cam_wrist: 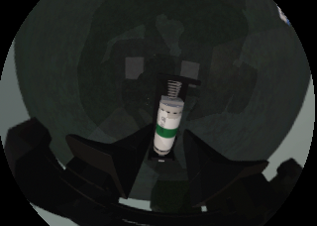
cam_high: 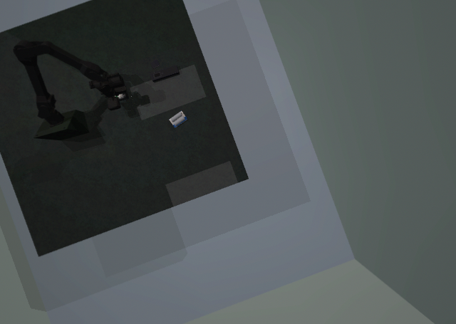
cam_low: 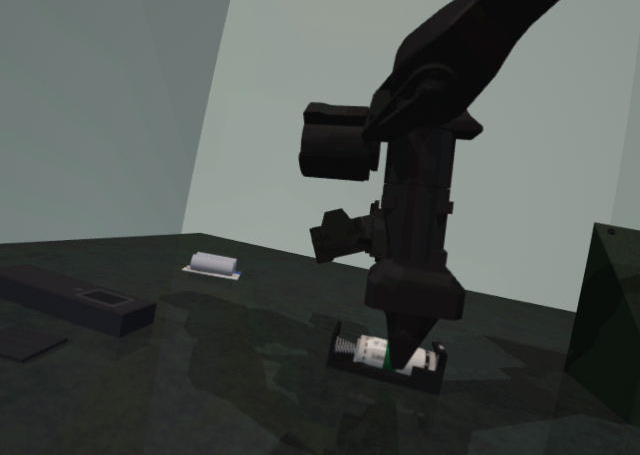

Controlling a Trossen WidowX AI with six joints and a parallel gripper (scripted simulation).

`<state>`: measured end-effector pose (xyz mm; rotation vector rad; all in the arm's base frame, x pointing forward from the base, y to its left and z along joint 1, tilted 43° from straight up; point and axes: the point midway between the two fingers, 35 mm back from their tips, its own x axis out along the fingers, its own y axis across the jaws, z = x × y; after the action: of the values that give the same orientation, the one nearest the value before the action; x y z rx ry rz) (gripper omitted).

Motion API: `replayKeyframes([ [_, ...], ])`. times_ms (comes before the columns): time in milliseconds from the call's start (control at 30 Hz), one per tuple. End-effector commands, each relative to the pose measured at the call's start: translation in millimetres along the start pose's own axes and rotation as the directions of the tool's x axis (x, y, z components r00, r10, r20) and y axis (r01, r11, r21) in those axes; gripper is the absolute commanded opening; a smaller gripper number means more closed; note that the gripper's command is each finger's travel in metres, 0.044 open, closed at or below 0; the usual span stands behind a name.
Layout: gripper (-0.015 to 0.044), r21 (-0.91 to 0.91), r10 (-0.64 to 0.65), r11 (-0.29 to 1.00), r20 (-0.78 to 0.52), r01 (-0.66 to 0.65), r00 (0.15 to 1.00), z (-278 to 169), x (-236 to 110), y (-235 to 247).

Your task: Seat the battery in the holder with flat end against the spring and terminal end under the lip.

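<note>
The white battery (cam_low: pixel 372 351) (cam_wrist: pixel 169 121) with a green band lies lengthwise in the black holder (cam_low: pixel 426 380) (cam_wrist: pixel 193 81). Its flat end is at the coil spring (cam_low: pixel 345 345) (cam_wrist: pixel 173 88), and its terminal end is at the lip end. In the wrist view it looks slightly skewed to the holder's sides. Whether the terminal end is fully under the lip cannot be told. My gripper (cam_low: pixel 400 362) (cam_wrist: pixel 168 129) is partly open, pointing down, with one finger on each side of the battery's middle. In the wrist view narrow gaps show beside the battery.
A long dark box (cam_high: pixel 167 74) (cam_low: pixel 62 297) with a small window and a thin dark plate (cam_low: pixel 31 341) lie off to one side. A white cylindrical object (cam_high: pixel 178 118) (cam_low: pixel 212 264) rests on a white and blue base farther away. The green base block (cam_high: pixel 75 123) (cam_low: pixel 610 310) stands to the right of the gripper in the exterior view.
</note>
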<state>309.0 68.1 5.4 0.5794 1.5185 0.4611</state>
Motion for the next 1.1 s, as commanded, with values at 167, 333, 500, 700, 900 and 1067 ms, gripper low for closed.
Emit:
replayKeyframes([
  [167,0.0212,-0.001,0.000,1.000,0.004,0.000,1.000,0.6,-6.8,-0.7],
  [333,0.0343,-0.011,-0.004,1.000,0.009,0.004,1.000,-1.4,-53.6,-6.0],
  [500,0.0440,-0.016,-0.003,1.000,0.011,0.003,1.000,-6.6,-80.6,-9.9],
  [700,0.0440,-0.016,-0.003,1.000,0.011,0.004,1.000,-7.0,-80.4,-11.6],
  [900,0.0440,-0.016,-0.003,1.000,0.011,0.004,1.000,-7.0,-80.4,-11.6],
  [1067,0.0440,-0.016,-0.003,1.000,0.011,0.004,1.000,-7.0,-80.4,-11.6],
])
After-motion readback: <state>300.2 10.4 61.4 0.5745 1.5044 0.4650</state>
